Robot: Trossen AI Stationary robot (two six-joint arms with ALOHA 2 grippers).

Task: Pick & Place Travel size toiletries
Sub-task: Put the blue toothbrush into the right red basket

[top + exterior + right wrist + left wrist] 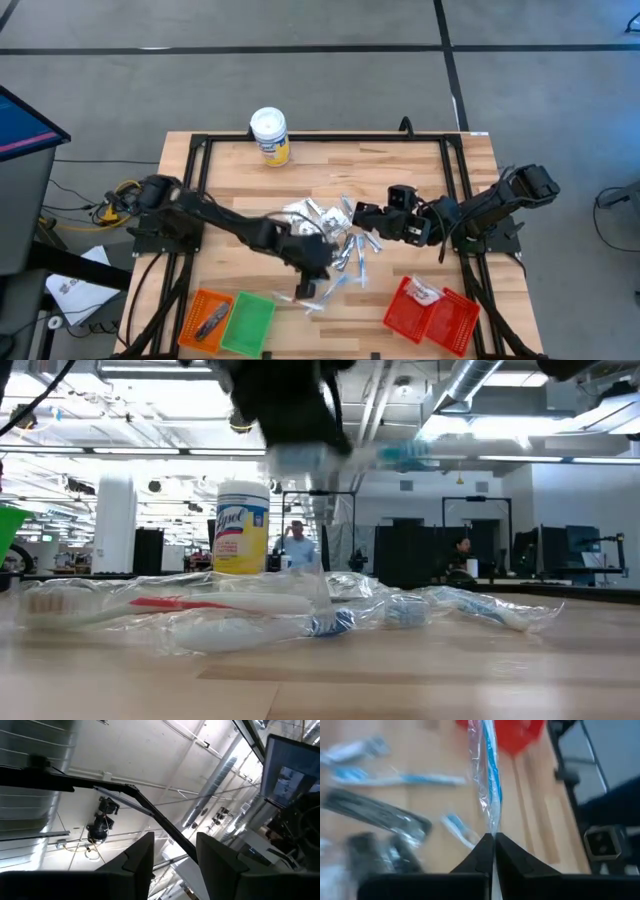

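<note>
The travel size toiletries (335, 235) lie in a loose pile at the table's middle: clear-wrapped toothbrushes, white sachets and silvery sticks. The low view shows wrapped toothbrushes (250, 615) lying flat on the wood. My left gripper (310, 278) hangs above the pile's near side, shut on one clear-wrapped blue-and-white toothbrush (490, 775). In the low view that toothbrush (400, 455) shows blurred, high over the table. My right gripper (362, 212) waits right of the pile, tipped upward and open (175, 855) with nothing between its fingers. My left gripper pinches one end of the wrapped toothbrush (493, 827) between its two fingertips, clear wrapper and all. The toothbrush runs on past the fingertips, in line with the fingers, toward the red basket. It is lifted clear of the table.
A yellow canister with a white lid (270, 135) stands at the far edge. Orange (208, 318) and green (250, 322) baskets sit at the near left, and a red basket (432, 312) at the near right. A black frame (200, 150) borders the table.
</note>
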